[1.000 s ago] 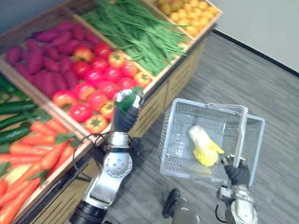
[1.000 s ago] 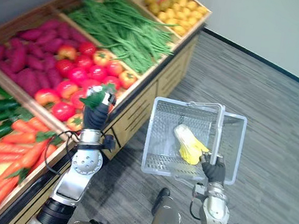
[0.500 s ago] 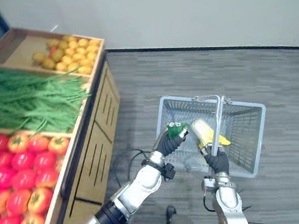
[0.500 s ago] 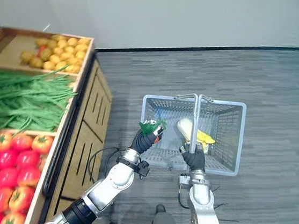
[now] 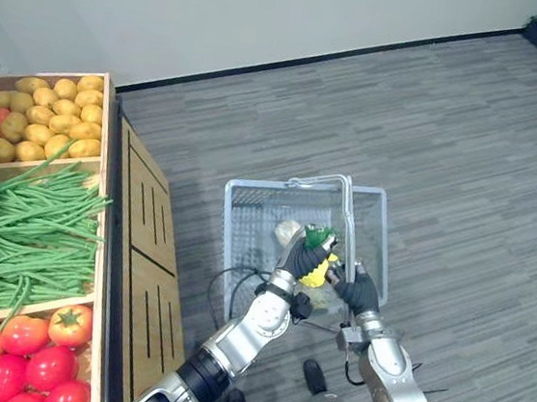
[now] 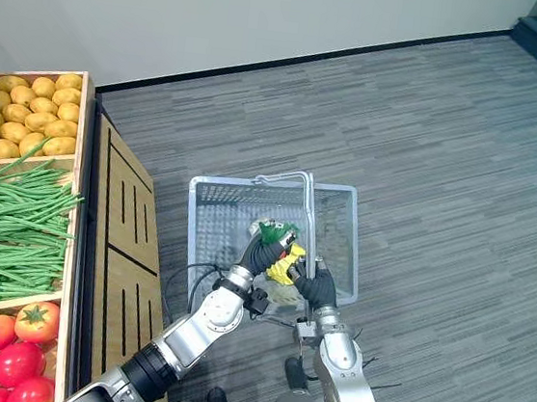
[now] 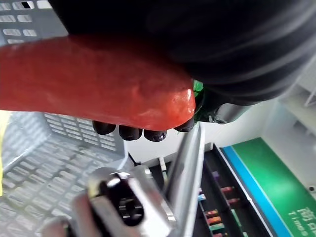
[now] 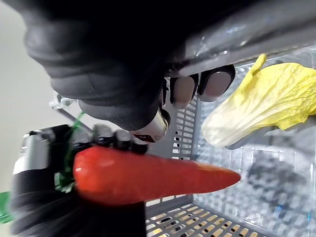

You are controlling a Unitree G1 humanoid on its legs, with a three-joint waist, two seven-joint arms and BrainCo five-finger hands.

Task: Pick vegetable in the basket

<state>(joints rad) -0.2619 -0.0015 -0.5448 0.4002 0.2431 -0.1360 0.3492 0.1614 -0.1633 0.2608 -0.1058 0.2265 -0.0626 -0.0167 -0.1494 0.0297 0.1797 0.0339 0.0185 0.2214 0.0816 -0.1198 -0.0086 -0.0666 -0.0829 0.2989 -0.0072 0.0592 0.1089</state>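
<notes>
The left hand (image 5: 299,259) is curled around the carrot (image 8: 148,177) and holds it above the grey basket (image 5: 247,223). A yellow cabbage (image 8: 261,98) lies inside the basket, near the carrot tip. The right hand (image 5: 362,291), just beside the left hand, is clenched around the basket handle (image 5: 321,179).

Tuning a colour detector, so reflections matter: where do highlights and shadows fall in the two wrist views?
Left wrist view: a small white highlight sits on the blunt top end of the carrot. Right wrist view: a soft sheen runs along the carrot, the basket handle gleams, and a dark shadow lies on the basket mesh beside the cabbage.
</notes>
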